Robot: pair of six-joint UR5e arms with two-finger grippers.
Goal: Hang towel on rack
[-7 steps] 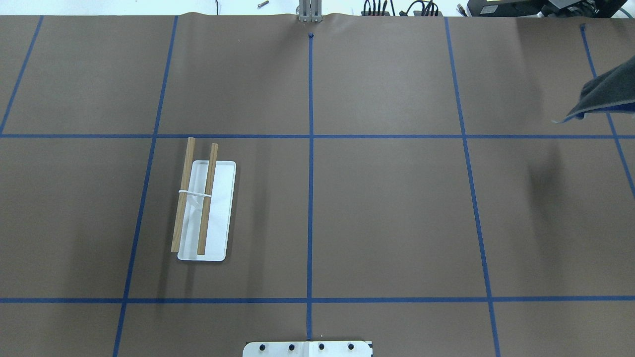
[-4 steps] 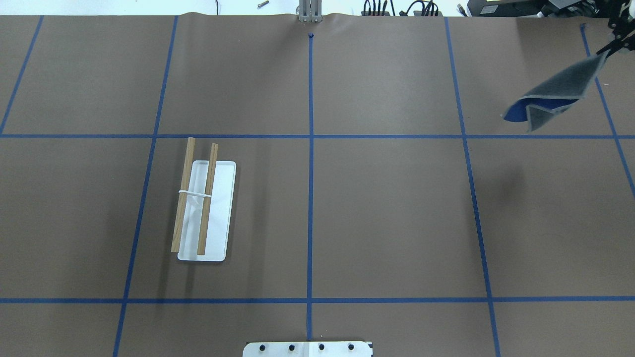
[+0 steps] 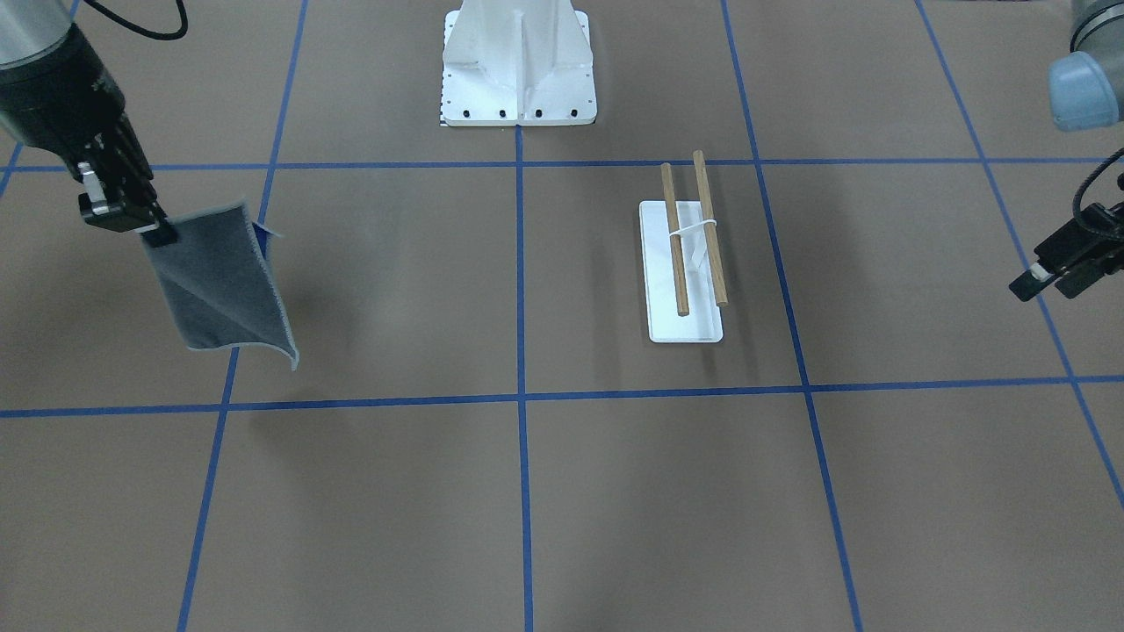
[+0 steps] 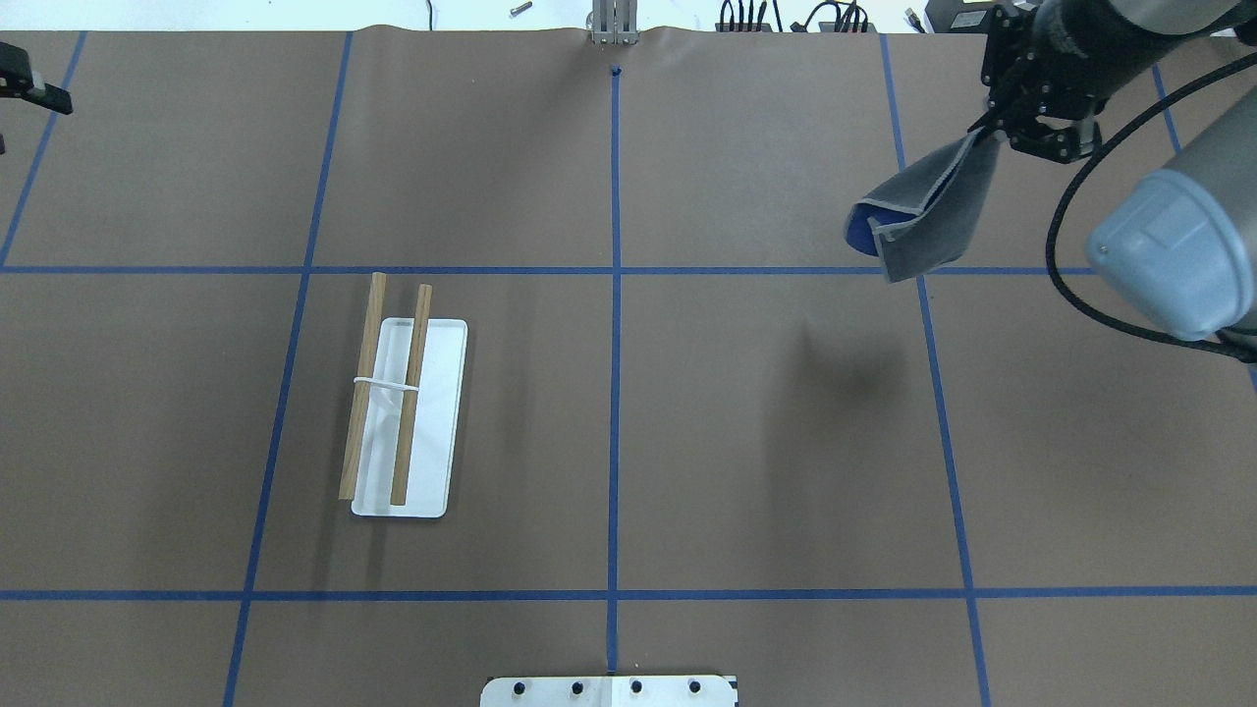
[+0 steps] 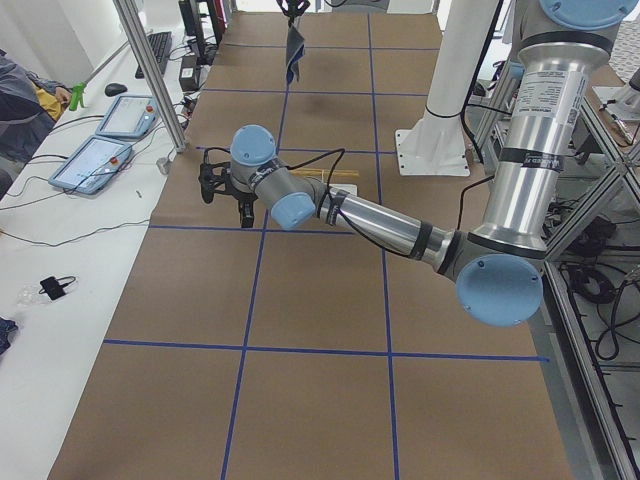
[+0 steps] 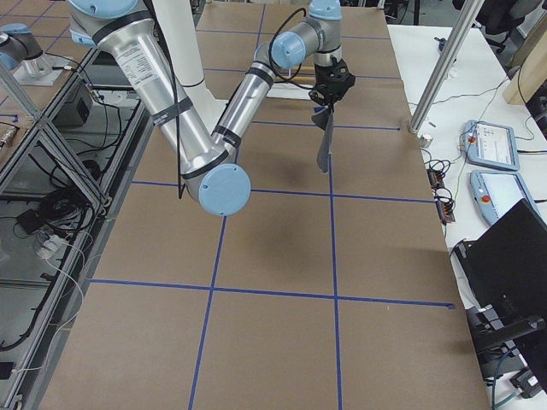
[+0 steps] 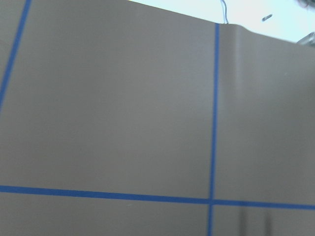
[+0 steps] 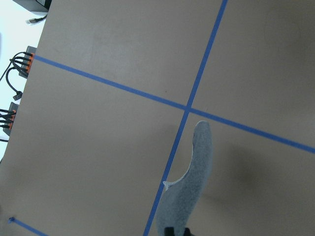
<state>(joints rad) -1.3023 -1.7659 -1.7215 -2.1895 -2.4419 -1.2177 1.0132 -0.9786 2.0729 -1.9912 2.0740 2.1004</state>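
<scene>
The dark grey towel (image 4: 923, 221) hangs by one corner from my right gripper (image 4: 982, 133), which is shut on it well above the table at the far right. It also shows in the front view (image 3: 224, 281), the right side view (image 6: 323, 141) and the right wrist view (image 8: 189, 191). The rack (image 4: 432, 422), a white base with two wooden rods (image 4: 410, 393), stands left of centre, far from the towel; it also shows in the front view (image 3: 685, 329). My left gripper (image 4: 29, 88) is at the far left edge, open and empty (image 3: 1045, 283).
The white robot mount (image 4: 609, 690) sits at the near table edge, seen too in the front view (image 3: 518, 70). Blue tape lines grid the brown table. Cables and tablets lie beyond the far edge (image 6: 491, 145).
My right arm has swung left into the overhead view with the towel, which now hangs near the right grid line. My left gripper has come into view at the left edge.
</scene>
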